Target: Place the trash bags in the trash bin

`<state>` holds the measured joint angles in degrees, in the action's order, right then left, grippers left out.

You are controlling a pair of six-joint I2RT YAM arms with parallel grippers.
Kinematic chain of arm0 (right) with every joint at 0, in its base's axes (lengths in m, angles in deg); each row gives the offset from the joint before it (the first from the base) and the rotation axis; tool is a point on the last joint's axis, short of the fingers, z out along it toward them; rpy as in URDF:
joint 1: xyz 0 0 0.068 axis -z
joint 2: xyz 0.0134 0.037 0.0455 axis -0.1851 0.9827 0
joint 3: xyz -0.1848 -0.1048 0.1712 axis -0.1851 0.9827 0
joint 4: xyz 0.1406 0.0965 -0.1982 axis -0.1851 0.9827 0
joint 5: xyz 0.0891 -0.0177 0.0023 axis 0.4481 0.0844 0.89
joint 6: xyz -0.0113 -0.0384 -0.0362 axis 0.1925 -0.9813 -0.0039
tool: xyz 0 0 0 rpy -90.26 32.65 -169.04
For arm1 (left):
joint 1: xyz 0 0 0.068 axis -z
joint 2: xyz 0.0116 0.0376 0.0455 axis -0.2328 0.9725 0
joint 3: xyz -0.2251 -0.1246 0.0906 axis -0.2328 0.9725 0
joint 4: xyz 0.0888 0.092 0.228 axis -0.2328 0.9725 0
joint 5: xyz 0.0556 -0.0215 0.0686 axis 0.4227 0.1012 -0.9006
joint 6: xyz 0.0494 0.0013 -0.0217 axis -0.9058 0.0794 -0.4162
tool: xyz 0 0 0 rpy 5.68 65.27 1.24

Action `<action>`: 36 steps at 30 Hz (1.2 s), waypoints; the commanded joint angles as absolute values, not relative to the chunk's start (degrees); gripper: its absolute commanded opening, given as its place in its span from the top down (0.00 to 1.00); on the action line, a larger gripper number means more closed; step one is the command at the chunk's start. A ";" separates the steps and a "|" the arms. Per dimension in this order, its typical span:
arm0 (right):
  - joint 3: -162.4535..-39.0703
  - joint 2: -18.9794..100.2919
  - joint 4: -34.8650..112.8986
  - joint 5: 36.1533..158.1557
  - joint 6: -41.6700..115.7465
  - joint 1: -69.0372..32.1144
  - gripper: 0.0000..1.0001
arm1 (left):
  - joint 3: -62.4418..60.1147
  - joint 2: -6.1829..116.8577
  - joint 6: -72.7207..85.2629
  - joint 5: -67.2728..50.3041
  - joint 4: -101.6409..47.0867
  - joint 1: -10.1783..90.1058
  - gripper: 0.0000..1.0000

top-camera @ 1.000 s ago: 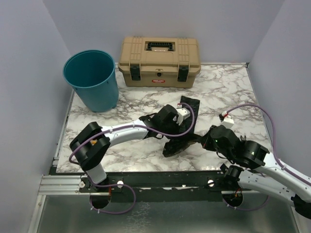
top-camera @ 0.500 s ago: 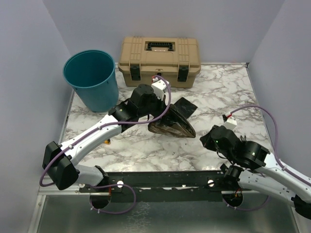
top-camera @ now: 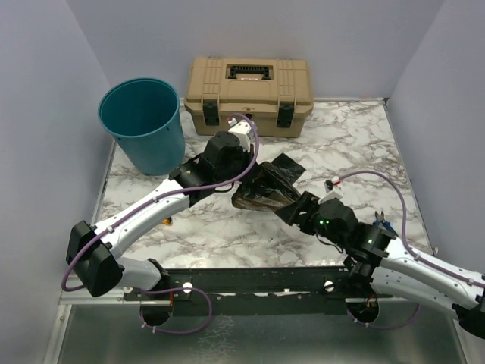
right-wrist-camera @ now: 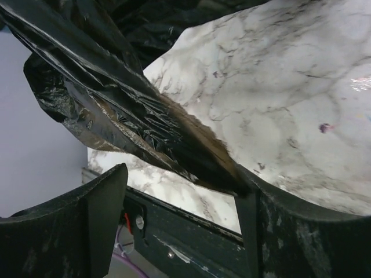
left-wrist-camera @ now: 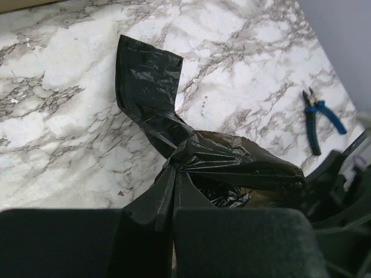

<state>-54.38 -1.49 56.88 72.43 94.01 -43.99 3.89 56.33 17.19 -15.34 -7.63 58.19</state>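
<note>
Left tool (left-wrist-camera: 174,200) is clamped on a gathered twist of the bag (left-wrist-camera: 197,156); the film fans out from between its fingers. That pinch holds the bag lifted in front of the toolbox (top-camera: 248,95), just near of its right latch. One flat tail trails down onto the tabletop (top-camera: 356,144) toward the toolbox. Right tool (right-wrist-camera: 179,182) sits at the bag's near end, on the side away from the toolbox. Its jaws are spread wide, with a fold of film running between them and lying on one finger, not gripped. My read: it is there to take the loose end, so the bag can be spread or steadied rather than dangle from one point. Bin (top-camera: 151,148) stands upright to the left of the toolbox, mouth open, nothing in it that I can see. Bag is well apart from it, so the carry is not yet done. Pliers (left-wrist-camera: 313,119) lie on the tabletop off to the right, near of the toolbox, not involved.
</note>
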 commanded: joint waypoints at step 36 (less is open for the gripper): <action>-63.86 -2.88 78.32 50.12 95.63 -44.00 0.99 | 4.23 48.40 21.21 -34.89 -5.76 57.78 1.00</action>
